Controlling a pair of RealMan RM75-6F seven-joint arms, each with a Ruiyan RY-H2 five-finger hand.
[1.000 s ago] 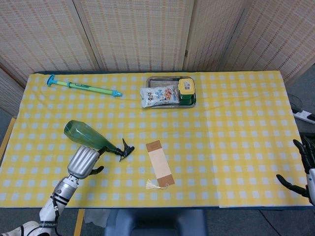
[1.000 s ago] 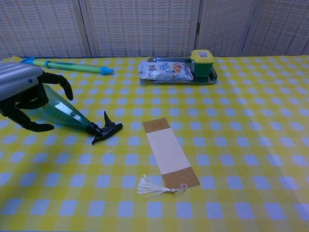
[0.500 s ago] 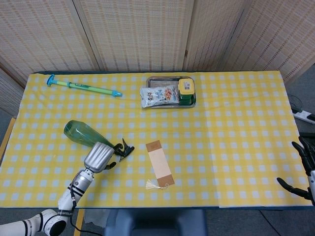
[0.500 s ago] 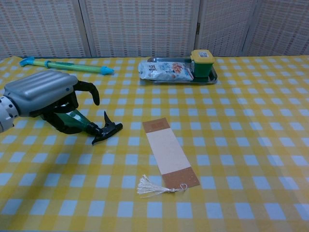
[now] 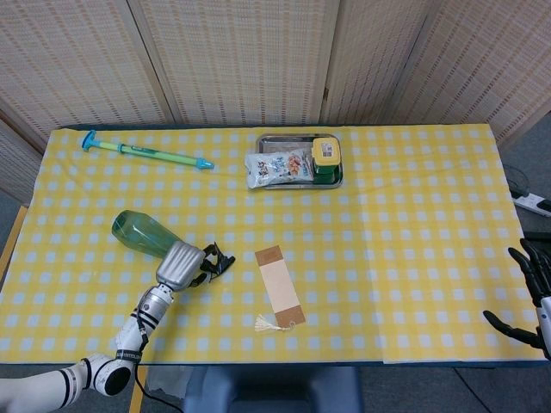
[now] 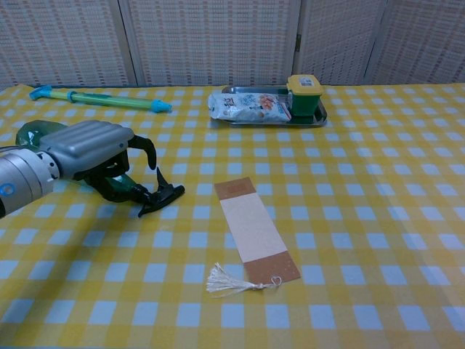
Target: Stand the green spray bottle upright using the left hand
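The green spray bottle lies on its side on the yellow checked cloth, left of centre, with its black trigger head pointing right. In the chest view only its base and trigger head show past my hand. My left hand arches over the bottle's neck, fingers curled down its far side and thumb on the near side, with gaps still showing under the fingers. My right hand hangs off the table's right edge, fingers spread and holding nothing.
A tan and white bookmark with a tassel lies just right of the trigger head. At the back, a metal tray holds a snack bag and a green container. A green and blue pump toy lies at the far left.
My left hand has come down and rightward onto the bottle's neck, and the fingers have curled further around it. The bottle still lies in the same place.
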